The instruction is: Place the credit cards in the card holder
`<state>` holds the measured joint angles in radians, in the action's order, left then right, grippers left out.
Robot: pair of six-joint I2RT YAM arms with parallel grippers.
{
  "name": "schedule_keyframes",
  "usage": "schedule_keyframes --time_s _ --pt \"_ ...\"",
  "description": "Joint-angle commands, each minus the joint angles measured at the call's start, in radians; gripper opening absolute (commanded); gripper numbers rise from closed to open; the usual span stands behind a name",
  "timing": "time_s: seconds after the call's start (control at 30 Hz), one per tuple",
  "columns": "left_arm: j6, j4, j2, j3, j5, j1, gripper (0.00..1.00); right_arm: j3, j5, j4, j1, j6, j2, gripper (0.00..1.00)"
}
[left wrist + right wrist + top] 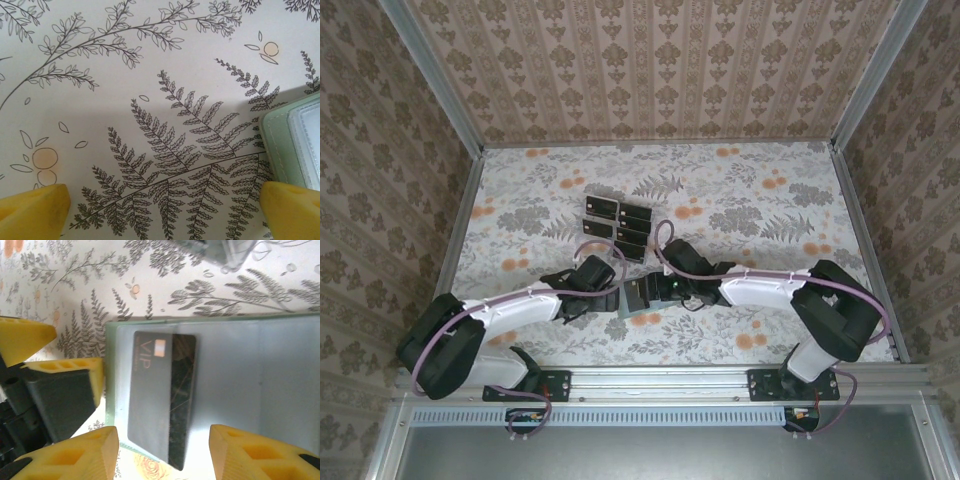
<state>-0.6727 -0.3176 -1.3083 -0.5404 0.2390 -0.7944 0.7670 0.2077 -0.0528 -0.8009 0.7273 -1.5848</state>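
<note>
Centrally on the floral table (pixel 770 200), both arms meet at the open grey-green card holder (pixel 260 365), low in the top view's middle. The left gripper (pixel 165 215) gapes wide and empty, the holder's corner beside its finger at lower right. The right gripper (pixel 165 452) is part open astride a black VIP card (pixel 155 390) lying on the holder, not pinching it. The other credit cards (pixel 618 222) sit just above centre.

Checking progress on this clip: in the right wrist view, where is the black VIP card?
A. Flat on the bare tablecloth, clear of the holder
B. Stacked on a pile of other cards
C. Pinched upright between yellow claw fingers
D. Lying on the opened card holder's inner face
D: the VIP card lies flat across the left part of the open card holder, its lower end close to the holder's edge.
</note>
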Motion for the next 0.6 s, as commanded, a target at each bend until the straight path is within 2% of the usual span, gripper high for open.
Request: schedule_keyframes --time_s 0.0,0.27,0.57 --pt "0.021 -0.027 0.02 0.007 -0.011 0.007 1.0 0.025 -0.023 0.041 0.024 -0.038 -0.029 0.53" --pt "0.025 -0.024 0.011 0.001 -0.017 0.007 1.0 -0.048 -0.039 0.014 0.031 -0.01 -0.056 0.52" --pt "0.033 -0.003 -0.015 -0.003 -0.023 0.01 1.0 -0.187 -0.063 0.008 0.026 0.094 0.056 0.5"
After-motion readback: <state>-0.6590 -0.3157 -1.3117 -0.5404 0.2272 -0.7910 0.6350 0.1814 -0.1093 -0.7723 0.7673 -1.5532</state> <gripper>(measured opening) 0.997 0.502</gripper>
